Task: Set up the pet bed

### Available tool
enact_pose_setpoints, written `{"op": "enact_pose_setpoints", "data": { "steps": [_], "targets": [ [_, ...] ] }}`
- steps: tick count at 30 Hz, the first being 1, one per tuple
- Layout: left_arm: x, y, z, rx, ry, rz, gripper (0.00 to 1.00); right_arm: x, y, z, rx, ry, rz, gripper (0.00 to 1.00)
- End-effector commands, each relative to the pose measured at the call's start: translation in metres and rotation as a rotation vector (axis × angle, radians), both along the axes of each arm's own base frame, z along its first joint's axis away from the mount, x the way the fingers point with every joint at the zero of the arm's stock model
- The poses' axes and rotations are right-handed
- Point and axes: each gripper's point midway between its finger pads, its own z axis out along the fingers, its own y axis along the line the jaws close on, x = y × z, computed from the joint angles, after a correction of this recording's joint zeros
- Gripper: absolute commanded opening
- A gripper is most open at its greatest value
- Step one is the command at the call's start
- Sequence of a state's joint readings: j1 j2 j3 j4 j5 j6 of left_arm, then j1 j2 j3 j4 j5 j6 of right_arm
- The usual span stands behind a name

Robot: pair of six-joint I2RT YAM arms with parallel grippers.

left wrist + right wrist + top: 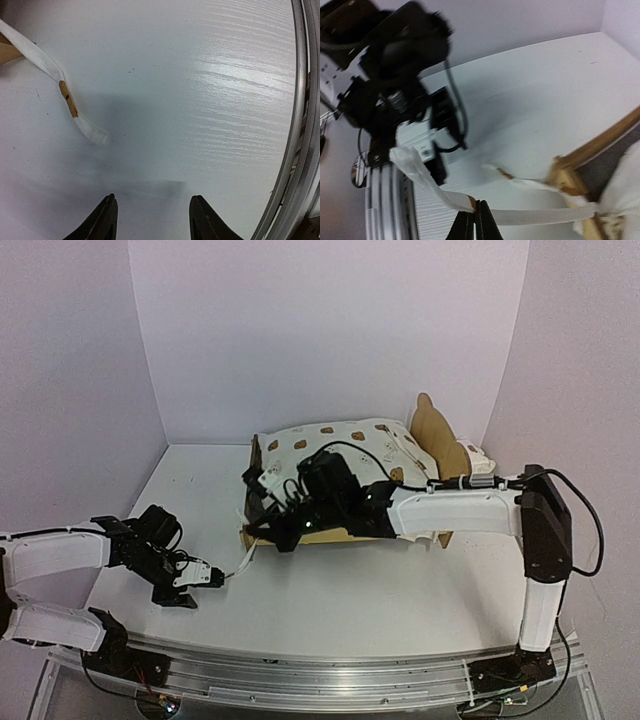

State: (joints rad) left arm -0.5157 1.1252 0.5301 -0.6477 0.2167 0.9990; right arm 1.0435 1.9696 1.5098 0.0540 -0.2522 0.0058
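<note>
At the near left of the worktop [330,600], the left gripper [152,210] hangs low with its jaws apart and nothing between them. Just ahead of it a loose ribbon [50,70] lies flat, white with a tan patch, touching neither jaw.

A little further in, the right gripper [474,220] has its jaws clenched on a second ribbon [535,216]. That one runs tight from the pinch back to the near left corner of the pet bed [350,445].

The bed sits mid-worktop toward the back. Its bear-print cushion is on the wooden frame and the headboard [430,425] stands at the far right end, with the right arm stretched across the front edge.

My read is that they're on the fastening step, securing the cushion's ties at that corner.

Next, I'd say the left jaws need to come down on the loose ribbon near its free end, so both ties can be crossed. The fabric is limp, so a shallow pinch could slip.
</note>
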Motion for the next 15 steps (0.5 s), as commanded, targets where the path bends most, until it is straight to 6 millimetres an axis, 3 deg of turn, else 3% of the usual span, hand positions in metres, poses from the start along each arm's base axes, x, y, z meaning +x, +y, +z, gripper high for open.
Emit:
{"op": "enact_pose_setpoints", "data": {
  "steps": [1, 4, 9, 12, 15],
  "targets": [
    [0.004, 0.000, 0.009, -0.034, 0.008, 0.101, 0.54, -0.067, 0.020, -0.036, -0.054, 0.079, 0.148, 0.13],
    [0.006, 0.003, 0.010, -0.039, 0.001, 0.145, 0.61, -0.083, 0.015, -0.055, -0.117, 0.123, 0.143, 0.33],
    [0.015, 0.009, 0.016, -0.049, -0.054, 0.211, 0.72, -0.075, -0.018, -0.041, -0.179, 0.052, 0.056, 0.53],
    [0.023, 0.007, 0.026, -0.077, -0.088, 0.241, 0.75, -0.056, -0.046, -0.025, -0.263, -0.011, -0.040, 0.61],
    [0.047, -0.007, 0.062, -0.155, -0.145, 0.280, 0.75, -0.015, -0.094, -0.007, -0.370, 0.019, -0.284, 0.61]
  ]
}}
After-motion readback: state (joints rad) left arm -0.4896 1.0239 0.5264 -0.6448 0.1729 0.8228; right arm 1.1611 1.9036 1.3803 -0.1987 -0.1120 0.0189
